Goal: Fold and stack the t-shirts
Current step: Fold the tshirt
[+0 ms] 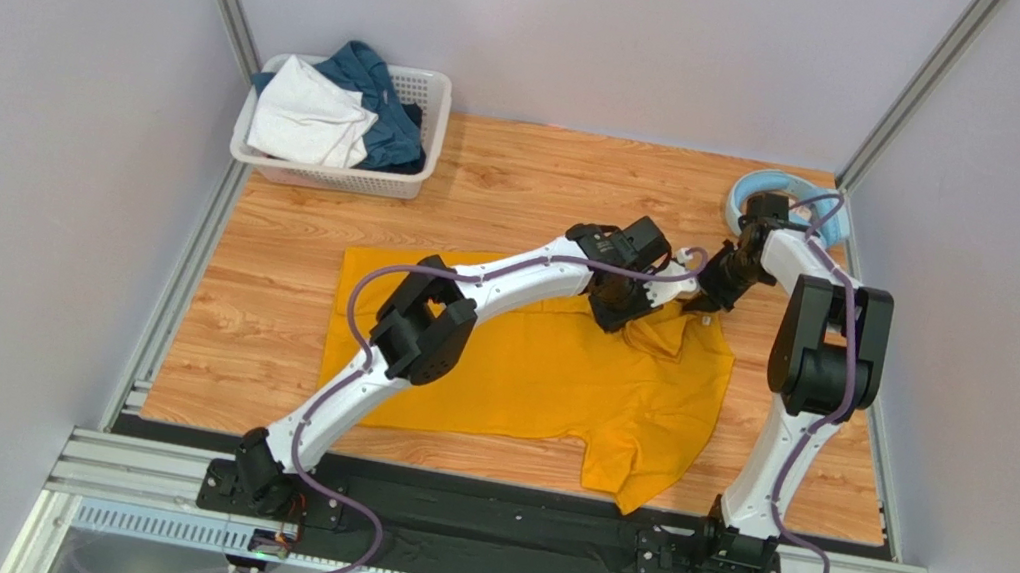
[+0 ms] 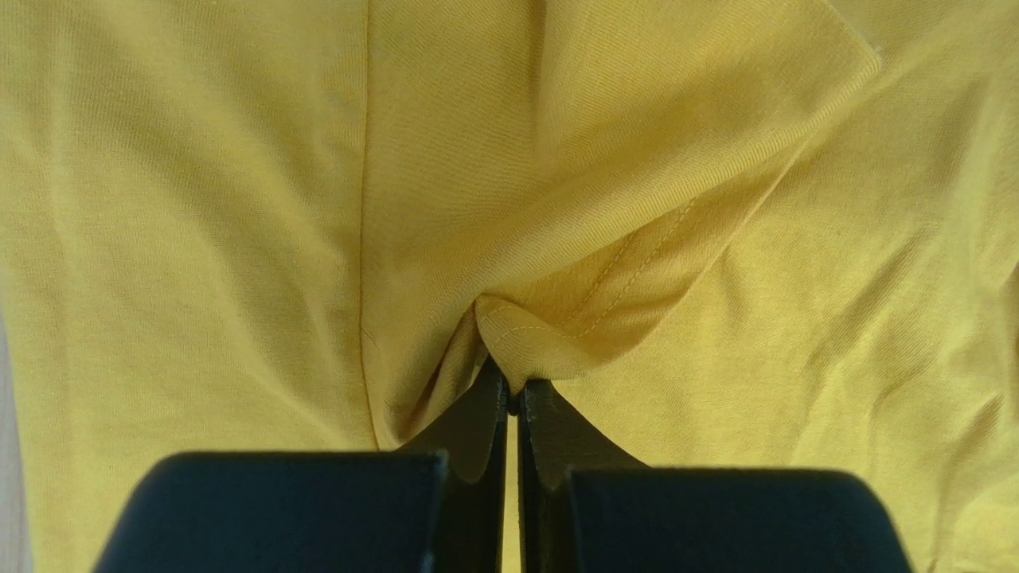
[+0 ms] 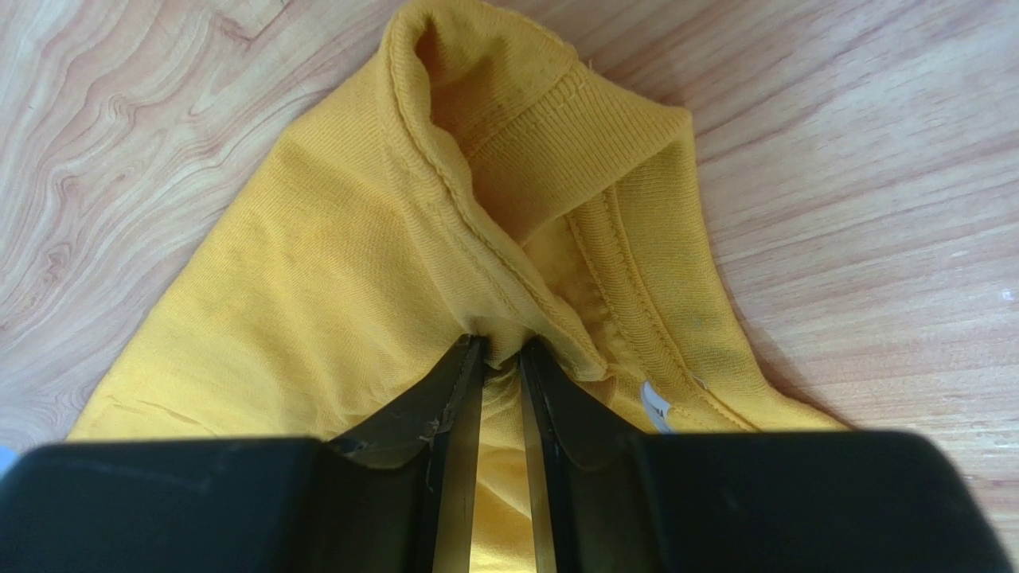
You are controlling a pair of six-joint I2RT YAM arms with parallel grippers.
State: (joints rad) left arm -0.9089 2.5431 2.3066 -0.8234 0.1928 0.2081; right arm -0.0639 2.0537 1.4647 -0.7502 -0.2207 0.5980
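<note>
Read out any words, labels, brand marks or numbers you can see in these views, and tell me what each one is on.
No text can be read in any of the three views.
Small white tag at the collar of the mustard-yellow cloth t-shirt: too small and blurred to read.
Nothing printed shows on the shirt's cloth itself.

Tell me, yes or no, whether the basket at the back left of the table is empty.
No: the basket holds a white garment and a dark teal-blue garment.
</note>
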